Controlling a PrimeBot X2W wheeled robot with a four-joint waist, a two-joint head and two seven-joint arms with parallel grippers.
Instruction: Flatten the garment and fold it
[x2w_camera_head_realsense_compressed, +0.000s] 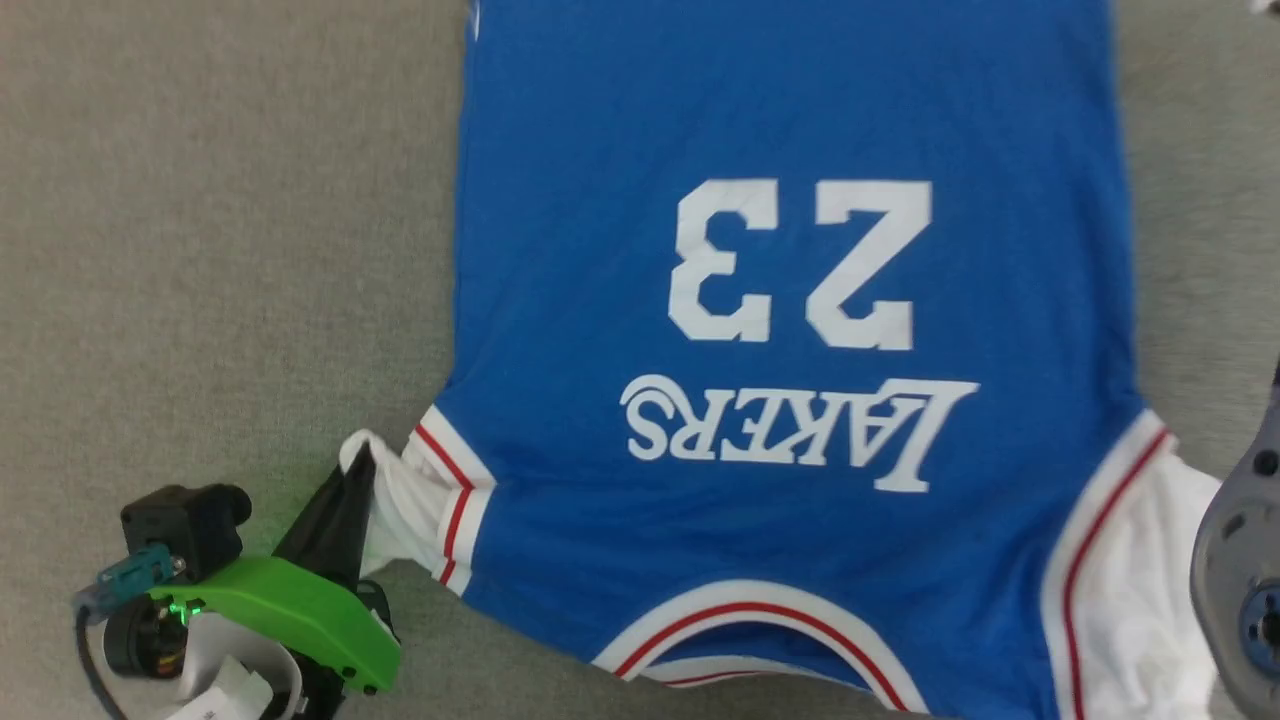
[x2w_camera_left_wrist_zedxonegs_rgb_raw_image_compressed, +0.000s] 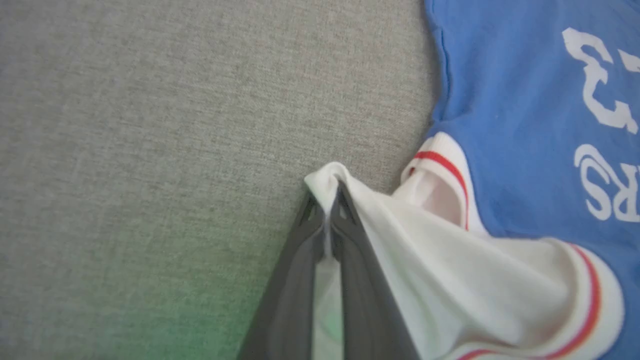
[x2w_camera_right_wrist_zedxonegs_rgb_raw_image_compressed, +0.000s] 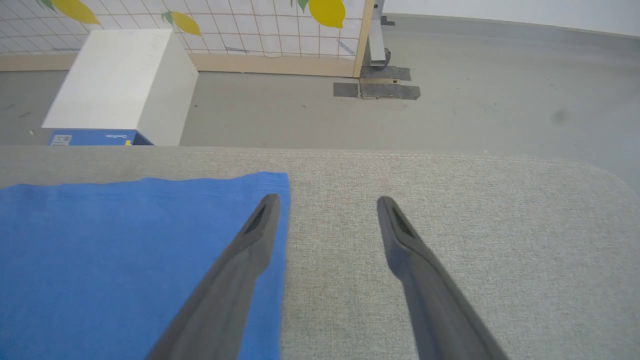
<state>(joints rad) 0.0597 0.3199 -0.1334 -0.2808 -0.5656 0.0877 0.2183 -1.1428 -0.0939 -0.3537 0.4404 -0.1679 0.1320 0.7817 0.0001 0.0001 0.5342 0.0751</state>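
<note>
The garment (x2w_camera_head_realsense_compressed: 790, 480) lies spread on the grey fabric surface, blue with white "LAKERS 23" lettering facing up and upside down to me, collar toward me. My left gripper (x2w_camera_head_realsense_compressed: 355, 462) is shut on the tip of its white left sleeve (x2w_camera_left_wrist_zedxonegs_rgb_raw_image_compressed: 450, 280), whose cloth is pinched between the dark fingers (x2w_camera_left_wrist_zedxonegs_rgb_raw_image_compressed: 350, 260). My right gripper (x2w_camera_right_wrist_zedxonegs_rgb_raw_image_compressed: 325, 202) stands open above the garment's far corner (x2w_camera_right_wrist_zedxonegs_rgb_raw_image_compressed: 150, 260), one finger over the blue cloth and the other over bare surface. Its grey wrist (x2w_camera_head_realsense_compressed: 1240, 560) shows beside the white right sleeve (x2w_camera_head_realsense_compressed: 1130, 600).
The grey upholstered surface (x2w_camera_head_realsense_compressed: 220, 250) extends left of the garment. Its far edge (x2w_camera_right_wrist_zedxonegs_rgb_raw_image_compressed: 400, 152) drops to a grey floor. Beyond it stand a white box (x2w_camera_right_wrist_zedxonegs_rgb_raw_image_compressed: 125, 85) on a blue one and a tiled panel with lemon prints (x2w_camera_right_wrist_zedxonegs_rgb_raw_image_compressed: 280, 25).
</note>
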